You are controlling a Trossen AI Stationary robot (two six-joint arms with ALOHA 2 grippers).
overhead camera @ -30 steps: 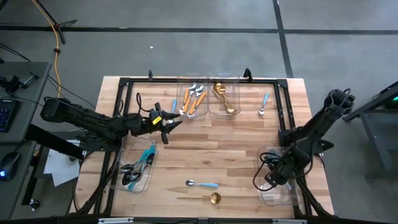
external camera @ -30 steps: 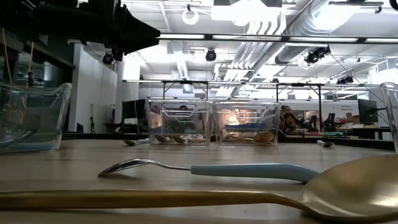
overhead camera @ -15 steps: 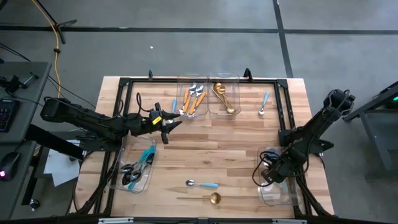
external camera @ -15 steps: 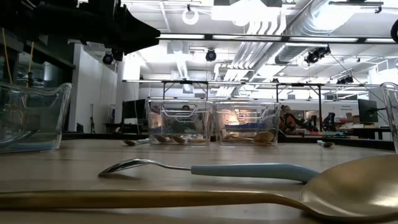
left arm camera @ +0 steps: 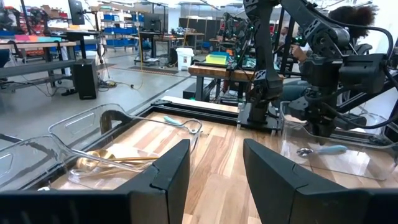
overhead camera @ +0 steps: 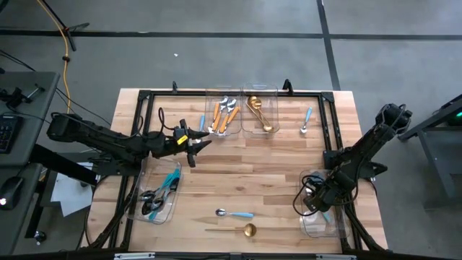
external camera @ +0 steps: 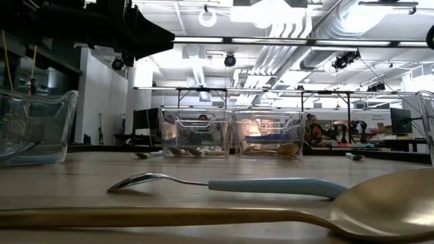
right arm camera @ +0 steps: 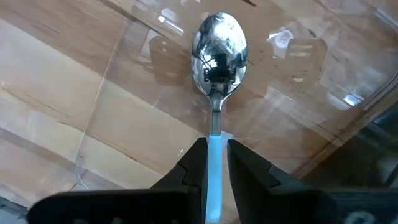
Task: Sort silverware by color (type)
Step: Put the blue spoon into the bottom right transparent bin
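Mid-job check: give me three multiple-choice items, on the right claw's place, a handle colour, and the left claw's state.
1. Where is the right claw? A) at the far left corner B) over the near-right clear plastic rectangular bin C) over the table's bare middle
2. Handle colour of the silver-headed utensils in the left of the two far clear bins? A) gold B) dark blue C) orange
3. The left claw is: A) open, empty B) shut on a gold spoon C) shut on a fork
Answers: B, the high view shows it above that bin; C, orange shows from above; A, its wrist view shows a wide empty gap.
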